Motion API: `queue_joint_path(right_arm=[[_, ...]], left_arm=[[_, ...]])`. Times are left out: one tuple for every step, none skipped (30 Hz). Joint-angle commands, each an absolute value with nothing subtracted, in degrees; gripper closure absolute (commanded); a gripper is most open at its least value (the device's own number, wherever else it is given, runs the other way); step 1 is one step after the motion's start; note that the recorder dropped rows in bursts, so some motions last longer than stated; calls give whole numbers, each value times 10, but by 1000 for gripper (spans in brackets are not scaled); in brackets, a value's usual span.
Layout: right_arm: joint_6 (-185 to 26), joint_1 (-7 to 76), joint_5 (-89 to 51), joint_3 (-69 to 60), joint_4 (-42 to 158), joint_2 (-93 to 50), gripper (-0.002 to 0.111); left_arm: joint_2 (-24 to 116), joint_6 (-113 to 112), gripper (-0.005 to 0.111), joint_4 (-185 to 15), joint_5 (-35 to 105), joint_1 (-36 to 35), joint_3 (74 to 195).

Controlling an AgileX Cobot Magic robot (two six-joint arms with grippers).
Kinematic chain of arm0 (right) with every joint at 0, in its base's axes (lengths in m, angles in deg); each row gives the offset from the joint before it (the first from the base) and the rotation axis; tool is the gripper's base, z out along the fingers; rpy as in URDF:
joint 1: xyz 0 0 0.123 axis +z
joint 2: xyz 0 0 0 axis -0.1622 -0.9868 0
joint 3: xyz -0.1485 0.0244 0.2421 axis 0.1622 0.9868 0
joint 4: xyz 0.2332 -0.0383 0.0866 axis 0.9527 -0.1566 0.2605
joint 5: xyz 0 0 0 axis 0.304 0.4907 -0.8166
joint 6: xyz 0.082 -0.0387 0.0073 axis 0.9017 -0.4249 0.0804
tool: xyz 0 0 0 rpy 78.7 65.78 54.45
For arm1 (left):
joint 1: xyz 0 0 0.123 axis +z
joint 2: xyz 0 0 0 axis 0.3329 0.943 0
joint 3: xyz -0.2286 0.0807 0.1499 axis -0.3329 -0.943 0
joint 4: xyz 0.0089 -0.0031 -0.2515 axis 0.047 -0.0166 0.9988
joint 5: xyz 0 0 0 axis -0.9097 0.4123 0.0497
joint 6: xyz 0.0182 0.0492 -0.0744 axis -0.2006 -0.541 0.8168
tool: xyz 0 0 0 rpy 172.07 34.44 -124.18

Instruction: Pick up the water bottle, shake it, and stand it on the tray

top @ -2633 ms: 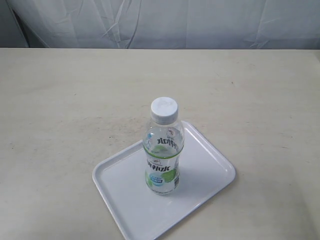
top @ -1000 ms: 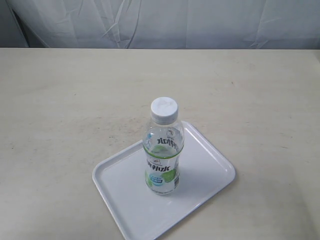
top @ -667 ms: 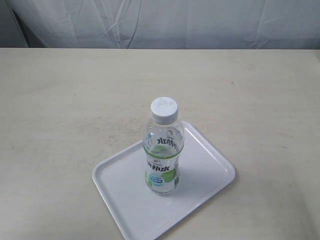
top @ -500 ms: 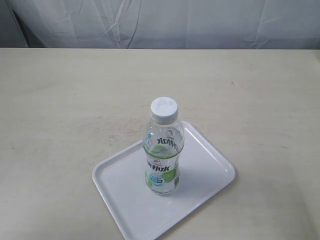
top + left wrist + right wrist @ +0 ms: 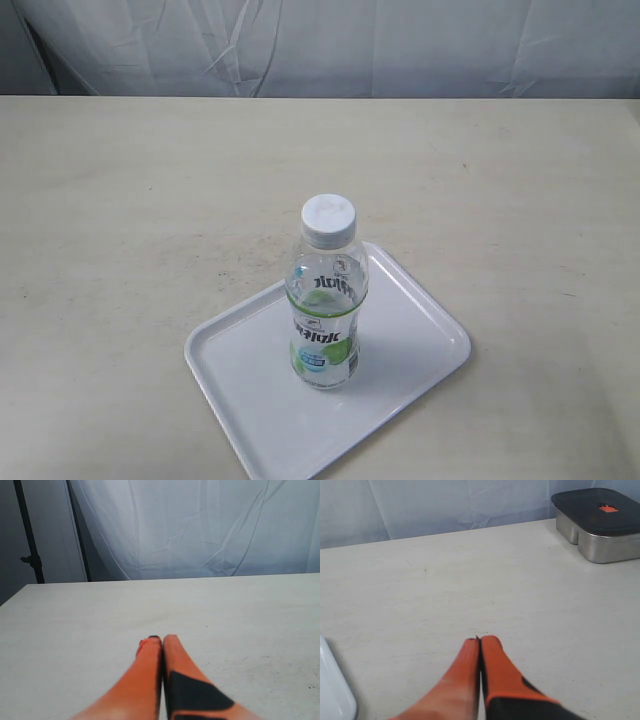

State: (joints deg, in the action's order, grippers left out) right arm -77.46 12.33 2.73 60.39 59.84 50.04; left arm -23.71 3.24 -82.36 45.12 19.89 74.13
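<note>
The water bottle point(image 5: 324, 300), clear with a white cap and a white-and-green label, stands upright on the white tray point(image 5: 420, 345) in the exterior view. No arm or gripper appears in that view. In the left wrist view my left gripper point(image 5: 162, 639) is shut, its orange fingers pressed together over bare table with nothing between them. My right gripper point(image 5: 480, 640) is likewise shut and holds nothing; a corner of the tray point(image 5: 332, 695) shows at the edge of the right wrist view, well apart from the fingertips.
A metal box with a dark lid point(image 5: 600, 525) sits on the table beyond the right gripper. A white cloth backdrop point(image 5: 330, 45) hangs behind the table. A dark stand pole point(image 5: 27, 530) is beside the backdrop in the left wrist view.
</note>
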Motion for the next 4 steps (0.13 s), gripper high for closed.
queue_joint_path(right_arm=[[-775, 121, 19, 605, 598, 504, 106], [-775, 121, 19, 605, 598, 504, 106], [-775, 121, 19, 605, 598, 504, 106], [-775, 121, 19, 605, 598, 504, 106]], left_arm=[[-240, 33, 105, -824, 447, 199, 739], [-240, 33, 105, -824, 447, 199, 739], [-240, 33, 105, -824, 447, 199, 739], [-240, 33, 105, -824, 447, 199, 739]])
